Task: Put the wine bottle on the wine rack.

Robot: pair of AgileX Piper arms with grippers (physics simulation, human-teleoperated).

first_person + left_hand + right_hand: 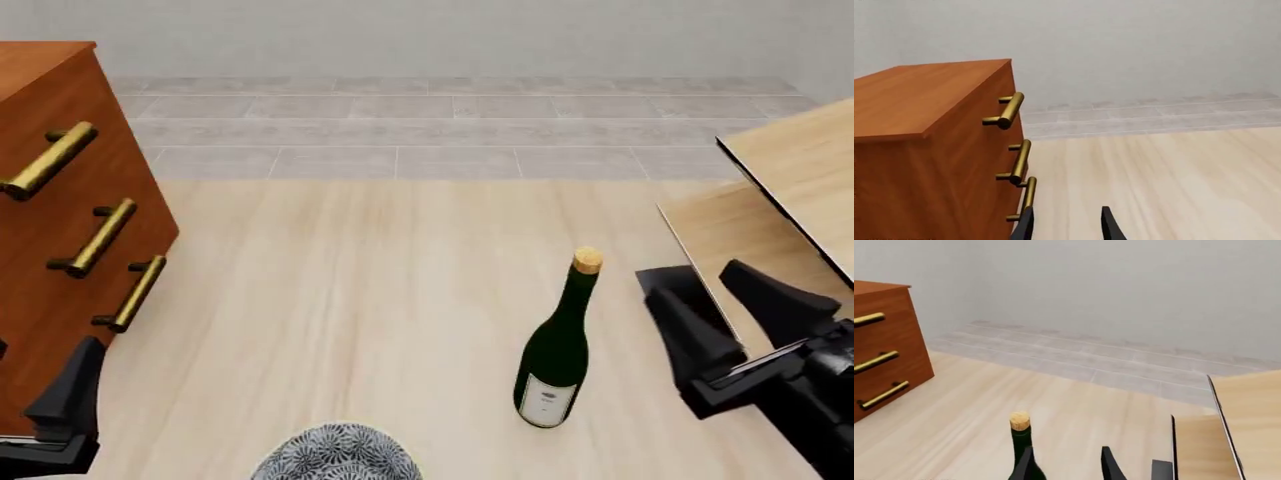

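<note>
The wine bottle stands upright on the table, dark green with a tan cork and a white label low down. My right gripper is open just to its right, not touching it, with nothing between its fingers. In the right wrist view the bottle's neck and cork rise just beyond one fingertip of the right gripper. The wine rack, pale slanted wood panels with dark edges, sits at the right edge behind that gripper, and shows too as the wine rack. My left gripper is open and empty beside the cabinet.
A reddish-brown drawer cabinet with three brass handles fills the left side, close to my left gripper; the same cabinet looms in the left wrist view. A grey patterned round object lies at the front edge.
</note>
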